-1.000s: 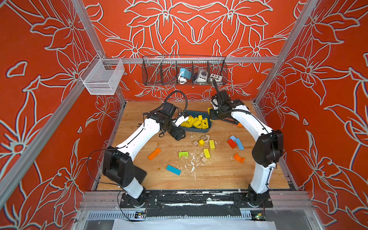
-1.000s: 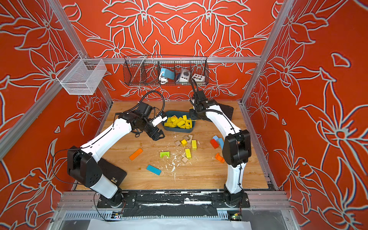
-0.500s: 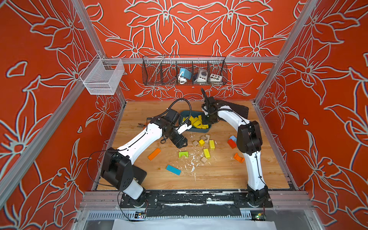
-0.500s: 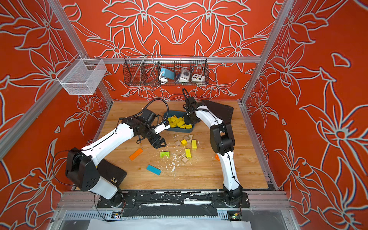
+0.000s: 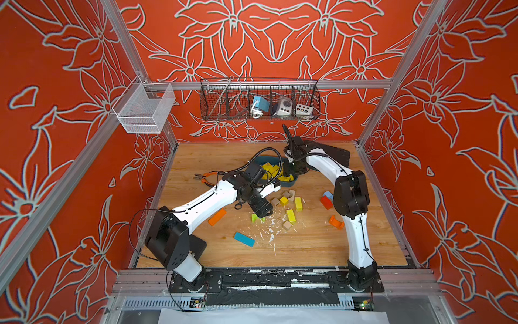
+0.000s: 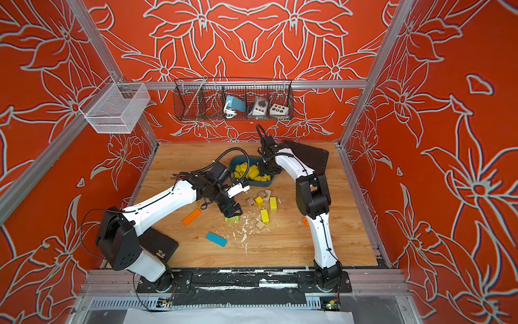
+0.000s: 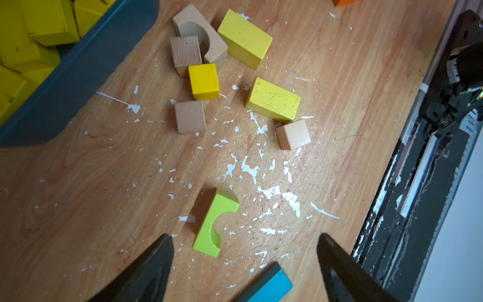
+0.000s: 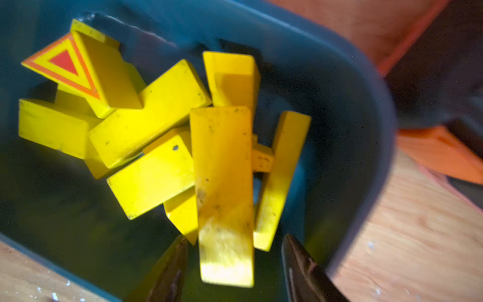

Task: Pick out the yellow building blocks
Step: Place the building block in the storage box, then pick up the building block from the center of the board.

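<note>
Right claw [image 8: 234, 237] over your blue bin [image 8: 352, 130], jaws apart, clear of long yellow plank [image 8: 222, 170]. Yellow building blocks [image 8: 146, 117] piled in bin, too overlapped to count. Three more loose on bench [image 7: 78, 196], 6 o'clock of bin: one yellow cube [image 7: 203, 81], two yellow bars [image 7: 244, 39] [image 7: 273, 100]. Left claw [image 7: 244, 238] spread wide over one lime arch [image 7: 214, 222]. Four tan blocks [image 7: 190, 117] nearby.

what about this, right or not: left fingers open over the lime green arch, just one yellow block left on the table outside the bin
Not one: the left wrist view shows three yellow blocks on the table outside the bin. The left fingers are indeed open over the lime green arch.
</note>
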Robot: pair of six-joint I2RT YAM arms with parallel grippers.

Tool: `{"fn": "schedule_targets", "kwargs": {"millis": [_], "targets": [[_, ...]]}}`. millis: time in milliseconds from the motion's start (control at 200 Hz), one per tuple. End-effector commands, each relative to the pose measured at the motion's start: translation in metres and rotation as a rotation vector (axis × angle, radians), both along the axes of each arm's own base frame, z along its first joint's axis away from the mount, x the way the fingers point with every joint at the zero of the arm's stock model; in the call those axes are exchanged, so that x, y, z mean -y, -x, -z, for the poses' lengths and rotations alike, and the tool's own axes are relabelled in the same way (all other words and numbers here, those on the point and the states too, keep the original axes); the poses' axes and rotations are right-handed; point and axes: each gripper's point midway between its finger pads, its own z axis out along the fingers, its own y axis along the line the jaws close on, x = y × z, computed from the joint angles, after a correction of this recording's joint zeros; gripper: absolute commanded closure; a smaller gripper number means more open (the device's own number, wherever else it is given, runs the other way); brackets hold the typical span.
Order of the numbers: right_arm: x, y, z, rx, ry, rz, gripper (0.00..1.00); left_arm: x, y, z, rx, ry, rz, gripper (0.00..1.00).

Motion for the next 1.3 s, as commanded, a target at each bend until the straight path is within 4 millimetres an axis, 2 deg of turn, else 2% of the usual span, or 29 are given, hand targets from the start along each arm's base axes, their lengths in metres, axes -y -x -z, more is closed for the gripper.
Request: {"fn": "schedule_targets", "kwargs": {"millis": [0, 175, 295, 410, 580, 655, 806, 966, 1121, 1291], "targets": [[0.023, 0.000, -0.057, 0.104, 0.061, 0.038, 0.39, 0.011, -0.017, -0.001, 0.041, 0.006, -0.032, 0.14], [0.073, 0.028, -0.085, 0.168, 0.115, 0.151, 0.41, 0.033, -0.030, 0.005, 0.076, 0.012, -0.033, 0.14], [0.111, 0.056, -0.089, 0.183, 0.081, 0.242, 0.43, 0.050, -0.038, 0.016, 0.058, -0.009, -0.029, 0.15], [0.129, 0.087, -0.092, 0.184, 0.064, 0.274, 0.44, 0.064, -0.046, 0.028, 0.062, -0.028, -0.038, 0.17], [0.138, 0.124, -0.096, 0.181, 0.043, 0.271, 0.46, 0.077, -0.052, 0.055, 0.013, -0.055, -0.050, 0.19], [0.132, 0.140, -0.103, 0.169, -0.020, 0.270, 0.46, 0.079, -0.056, 0.066, 0.001, -0.069, -0.064, 0.22], [0.125, 0.174, -0.117, 0.205, -0.161, 0.296, 0.47, 0.084, -0.070, 0.081, 0.023, -0.093, -0.096, 0.25], [0.135, 0.206, -0.128, 0.235, -0.186, 0.317, 0.48, 0.091, -0.083, 0.091, 0.032, -0.118, -0.107, 0.27], [0.142, 0.224, -0.128, 0.230, -0.174, 0.321, 0.48, 0.094, -0.089, 0.095, 0.045, -0.133, -0.105, 0.29], [0.144, 0.228, -0.119, 0.213, -0.155, 0.321, 0.48, 0.092, -0.087, 0.105, 0.030, -0.156, -0.098, 0.32]]}}
